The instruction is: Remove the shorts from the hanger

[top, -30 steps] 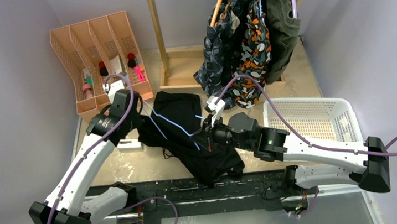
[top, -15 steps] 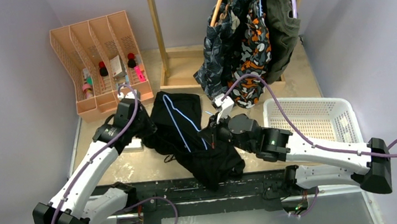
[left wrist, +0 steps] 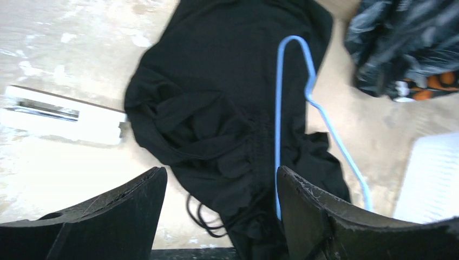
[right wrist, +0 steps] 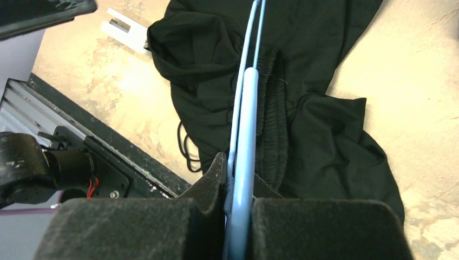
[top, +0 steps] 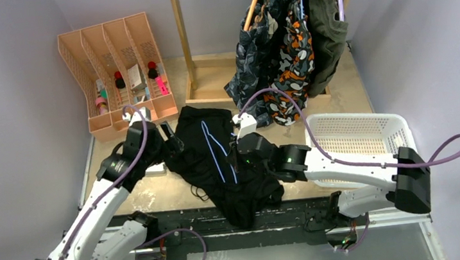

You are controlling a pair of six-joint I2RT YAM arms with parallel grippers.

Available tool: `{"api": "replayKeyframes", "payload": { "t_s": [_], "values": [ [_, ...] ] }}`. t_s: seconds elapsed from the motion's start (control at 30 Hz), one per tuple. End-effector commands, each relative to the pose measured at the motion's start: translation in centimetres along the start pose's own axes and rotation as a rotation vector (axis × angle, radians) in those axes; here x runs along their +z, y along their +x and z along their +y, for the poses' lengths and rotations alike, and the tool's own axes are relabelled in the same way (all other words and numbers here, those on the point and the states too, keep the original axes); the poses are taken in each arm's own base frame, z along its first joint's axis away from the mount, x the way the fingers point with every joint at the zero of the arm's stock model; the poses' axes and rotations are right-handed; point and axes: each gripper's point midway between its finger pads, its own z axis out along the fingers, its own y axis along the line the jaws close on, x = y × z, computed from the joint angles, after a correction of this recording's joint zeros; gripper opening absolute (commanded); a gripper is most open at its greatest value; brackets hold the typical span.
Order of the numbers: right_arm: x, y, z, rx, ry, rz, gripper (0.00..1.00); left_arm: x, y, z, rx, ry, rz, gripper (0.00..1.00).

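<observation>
The black shorts [top: 256, 188] lie crumpled on the table with a light blue hanger [top: 216, 152] across them. My right gripper [top: 241, 159] is shut on the hanger's [right wrist: 246, 119] neck, over the black fabric [right wrist: 319, 135]. My left gripper [top: 171, 142] hovers open above the black shorts' [left wrist: 216, 92] left edge, with nothing between its fingers [left wrist: 124, 206]. The hanger [left wrist: 280, 108] runs past its right finger. Blue-grey patterned shorts [top: 257, 43], camouflage shorts [top: 294, 58] and olive shorts [top: 326, 26] hang on the wooden rack [top: 182, 38].
A white mesh basket [top: 357, 136] stands at the right, close behind my right arm. A peach desk organizer [top: 116, 58] holding small items stands at the back left. A small white block [top: 152, 169] lies beside the black shorts' left edge.
My left gripper has opened and let go of the black shorts after drifting right. The right gripper has swung the hanger so that it lies more lengthwise over the shorts.
</observation>
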Motion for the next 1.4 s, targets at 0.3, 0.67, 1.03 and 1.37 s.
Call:
{"api": "replayKeyframes", "payload": {
  "t_s": [0.3,0.67,1.03,1.37],
  "values": [
    [1.9,-0.7,2.3,0.127,0.015,0.014,0.0,-2.3,4.8,-5.8,-0.301,0.483,0.082,0.67],
    [3.3,0.5,2.7,0.216,0.015,0.036,0.0,-2.7,5.6,-8.6,-0.267,0.55,0.029,0.66],
    [3.5,-0.8,3.8,0.303,-0.021,0.028,0.0,-2.7,8.0,-12.1,-0.198,0.697,0.17,0.64],
    [3.4,-1.6,3.9,0.352,-0.04,0.026,0.0,-1.7,11.1,-9.8,-0.197,0.659,0.241,0.61]
  ]
}}
